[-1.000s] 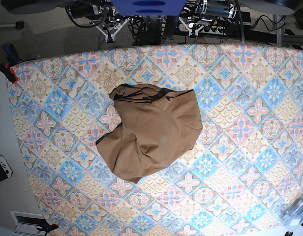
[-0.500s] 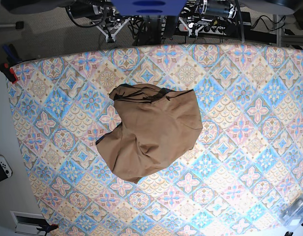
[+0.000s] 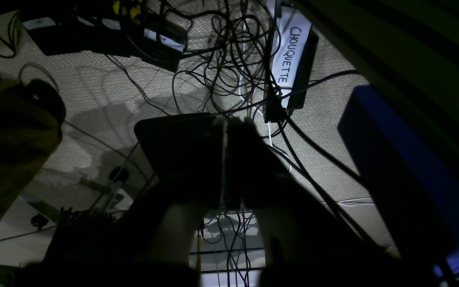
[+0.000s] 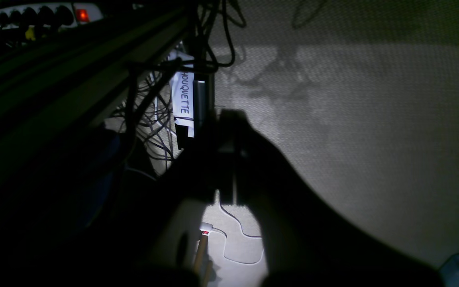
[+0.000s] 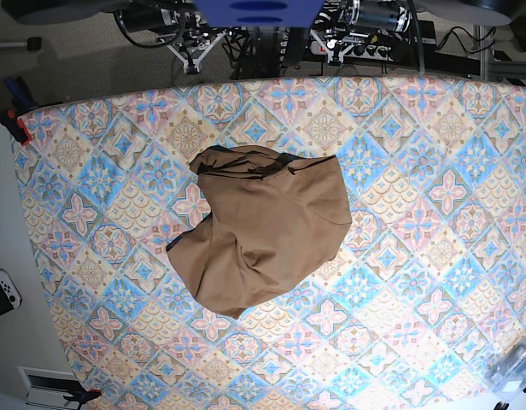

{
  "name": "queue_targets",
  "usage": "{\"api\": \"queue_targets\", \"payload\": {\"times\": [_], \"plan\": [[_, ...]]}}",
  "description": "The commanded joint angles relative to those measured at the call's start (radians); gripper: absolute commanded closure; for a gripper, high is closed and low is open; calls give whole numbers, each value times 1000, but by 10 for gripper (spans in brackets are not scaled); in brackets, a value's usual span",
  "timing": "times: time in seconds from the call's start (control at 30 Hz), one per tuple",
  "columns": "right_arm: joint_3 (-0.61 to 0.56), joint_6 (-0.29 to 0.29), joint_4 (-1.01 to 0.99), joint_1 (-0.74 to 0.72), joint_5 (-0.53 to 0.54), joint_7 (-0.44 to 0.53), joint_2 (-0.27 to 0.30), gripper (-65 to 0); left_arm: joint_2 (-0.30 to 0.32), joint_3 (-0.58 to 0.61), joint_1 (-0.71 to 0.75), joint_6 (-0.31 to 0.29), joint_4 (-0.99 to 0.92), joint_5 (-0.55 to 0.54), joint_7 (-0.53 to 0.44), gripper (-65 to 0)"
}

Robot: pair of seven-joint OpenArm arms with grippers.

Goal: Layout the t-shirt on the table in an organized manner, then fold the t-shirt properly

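The tan-brown t-shirt (image 5: 267, 226) sits crumpled in a loose heap just left of centre on the patterned table (image 5: 434, 213), its dark neckline bunched at the upper edge of the pile. Both arms are parked beyond the table's far edge at the top of the base view. The left gripper (image 3: 225, 127) hangs over tangled cables (image 3: 229, 52) with jaws pressed together and empty, and the right gripper (image 4: 229, 119) is likewise pinched closed on nothing, above grey carpet (image 4: 373, 119).

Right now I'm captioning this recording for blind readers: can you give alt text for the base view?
A crumpled tan-brown t-shirt lies bunched in a heap near the middle of a table covered in blue, pink and cream diamond-patterned cloth. No arm reaches over the table; robot hardware and cables sit beyond its far edge.
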State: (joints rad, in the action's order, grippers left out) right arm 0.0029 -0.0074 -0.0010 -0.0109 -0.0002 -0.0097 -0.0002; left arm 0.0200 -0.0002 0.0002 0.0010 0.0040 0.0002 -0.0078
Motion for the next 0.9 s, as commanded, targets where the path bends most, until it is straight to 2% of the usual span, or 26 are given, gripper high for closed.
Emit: {"api": "queue_targets", "payload": {"times": [0.0,0.27,0.37,0.43,0.63,0.87], "plan": [[3,7,1,-1,-1,10,1,-1,1,2,2,1,-2,2,2,-3],[3,7,1,2,-1,15,4,0,1,1,10,1,-3,-1,2,0],[4,7,1,4,-1,37,30,0,19,-2,36,1,11,-6,-36,0],[27,5,1,21,-1,99,45,0,22,-4,65,1,23,-7,-120,0],[167,7,6,153,-1,376,61,0,61,-4,183,1,24,-7,-489,0],[233,7,2,266,-1,727,61,0,87,-14,309,1,20,-9,-1032,0]]}}
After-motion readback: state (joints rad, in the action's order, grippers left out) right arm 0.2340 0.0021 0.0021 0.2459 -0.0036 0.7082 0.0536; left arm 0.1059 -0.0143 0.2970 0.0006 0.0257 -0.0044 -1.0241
